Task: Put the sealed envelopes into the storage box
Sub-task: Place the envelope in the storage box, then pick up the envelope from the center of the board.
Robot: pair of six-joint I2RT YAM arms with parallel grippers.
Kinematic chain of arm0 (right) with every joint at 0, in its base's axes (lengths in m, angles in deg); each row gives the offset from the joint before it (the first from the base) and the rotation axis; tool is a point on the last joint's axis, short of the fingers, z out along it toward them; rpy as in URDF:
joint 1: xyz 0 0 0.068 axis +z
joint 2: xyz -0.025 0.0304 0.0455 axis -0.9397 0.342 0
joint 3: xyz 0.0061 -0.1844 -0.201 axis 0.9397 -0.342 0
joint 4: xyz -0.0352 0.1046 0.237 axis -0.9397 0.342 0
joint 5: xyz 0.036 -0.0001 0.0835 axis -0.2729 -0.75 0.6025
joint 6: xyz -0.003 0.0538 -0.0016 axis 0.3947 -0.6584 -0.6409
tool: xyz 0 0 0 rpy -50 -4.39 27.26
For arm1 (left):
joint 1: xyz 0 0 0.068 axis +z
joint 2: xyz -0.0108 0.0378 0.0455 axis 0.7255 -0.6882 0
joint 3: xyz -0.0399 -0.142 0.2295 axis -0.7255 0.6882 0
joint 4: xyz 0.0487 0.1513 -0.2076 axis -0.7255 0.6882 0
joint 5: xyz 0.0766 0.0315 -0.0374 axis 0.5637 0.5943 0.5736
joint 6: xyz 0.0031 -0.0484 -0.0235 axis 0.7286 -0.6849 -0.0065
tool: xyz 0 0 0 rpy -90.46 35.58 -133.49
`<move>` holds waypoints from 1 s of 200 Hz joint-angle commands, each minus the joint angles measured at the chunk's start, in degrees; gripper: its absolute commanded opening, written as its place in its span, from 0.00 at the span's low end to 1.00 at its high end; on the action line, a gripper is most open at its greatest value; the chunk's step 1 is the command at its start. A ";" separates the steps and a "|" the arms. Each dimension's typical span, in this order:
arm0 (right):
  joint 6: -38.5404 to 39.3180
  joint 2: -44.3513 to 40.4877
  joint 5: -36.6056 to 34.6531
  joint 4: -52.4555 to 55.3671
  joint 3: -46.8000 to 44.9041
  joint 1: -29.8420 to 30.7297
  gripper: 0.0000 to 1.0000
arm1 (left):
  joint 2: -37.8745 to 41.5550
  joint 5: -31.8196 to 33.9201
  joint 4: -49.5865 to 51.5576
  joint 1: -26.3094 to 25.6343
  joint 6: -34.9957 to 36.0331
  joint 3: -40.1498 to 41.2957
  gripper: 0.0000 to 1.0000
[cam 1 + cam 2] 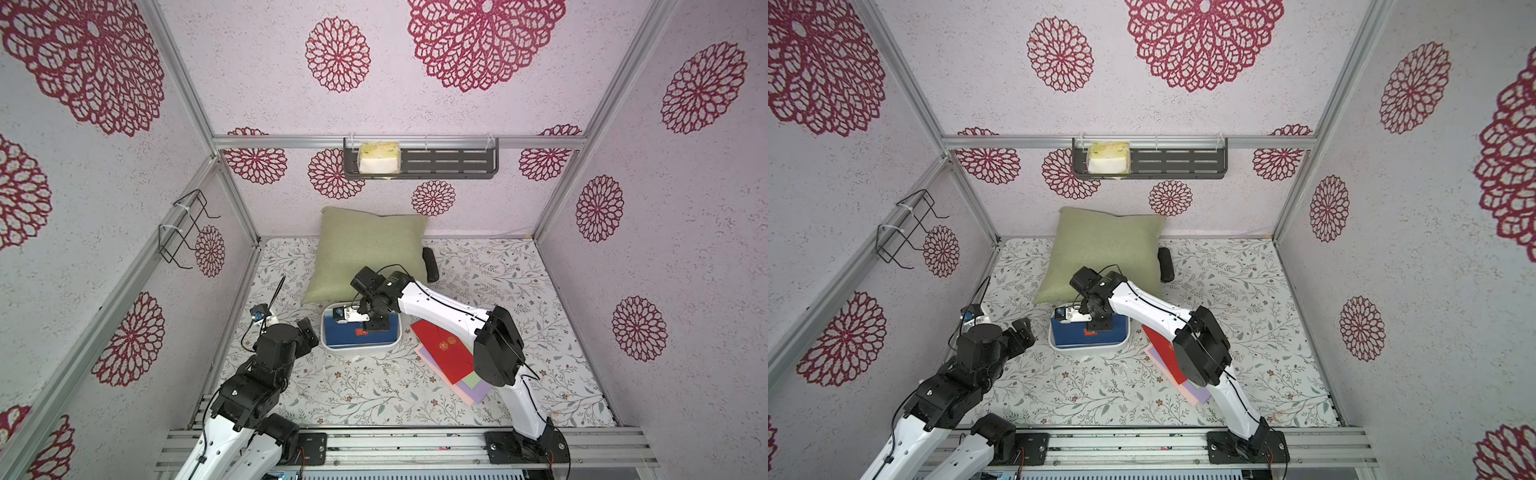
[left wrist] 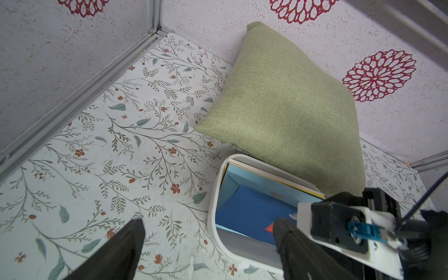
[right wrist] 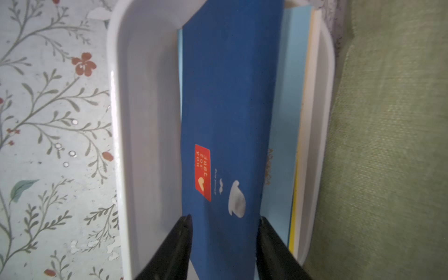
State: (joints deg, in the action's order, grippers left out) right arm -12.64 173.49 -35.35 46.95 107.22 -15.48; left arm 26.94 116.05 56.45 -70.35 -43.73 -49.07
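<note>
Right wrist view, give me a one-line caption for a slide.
Right gripper, jaws apart, over a navy paper envelope lying in the shallow white plastic storage box beside a green fabric cushion.

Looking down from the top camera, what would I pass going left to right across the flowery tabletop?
left gripper → storage box → red envelope

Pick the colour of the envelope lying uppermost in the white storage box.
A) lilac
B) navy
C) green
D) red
B: the navy envelope lies on top inside the storage box, over a light blue envelope, while the red envelope lies outside it.
</note>
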 commanded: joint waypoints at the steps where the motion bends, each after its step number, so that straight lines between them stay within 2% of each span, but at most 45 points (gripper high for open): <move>1: -5.13 -1.53 -1.41 -4.97 1.99 -1.06 0.51 | 0.06 -1.85 -0.14 0.41 0.42 0.00 0.91; 30: -12.58 -7.48 -2.54 -15.22 -5.29 -2.84 0.54 | -0.53 -8.92 -2.73 0.43 2.58 -0.68 0.91; 57: -25.88 -20.34 -3.30 -33.13 -24.00 -6.33 0.57 | -3.40 -18.27 -6.90 0.32 2.81 -0.86 0.90; 80: -36.25 -31.95 -2.56 -43.03 -40.38 -11.02 0.59 | -7.99 -25.85 -12.02 -1.48 1.60 -0.90 0.88; 96: -46.27 -40.73 -0.94 -48.86 -52.68 -16.44 0.60 | -11.64 -25.78 -15.49 -6.04 0.75 -1.38 0.88; 132: -61.57 -54.56 3.63 -59.65 -76.40 -27.25 0.62 | -25.68 -24.92 -24.30 -17.08 -3.68 -4.55 0.87; 164: -67.27 -57.14 10.18 -59.95 -85.76 -33.06 0.61 | -41.52 -24.05 -26.62 -24.59 -9.12 -11.78 0.88; 200: -70.08 -56.92 14.63 -65.22 -92.73 -36.43 0.60 | -57.05 -26.41 -29.46 -30.50 -9.99 -20.04 0.84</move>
State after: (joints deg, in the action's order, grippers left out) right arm -77.66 117.65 -25.67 -11.30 16.60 -50.39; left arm -22.96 91.41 30.27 -97.73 -51.51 -64.72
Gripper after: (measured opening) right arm 0.607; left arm 0.854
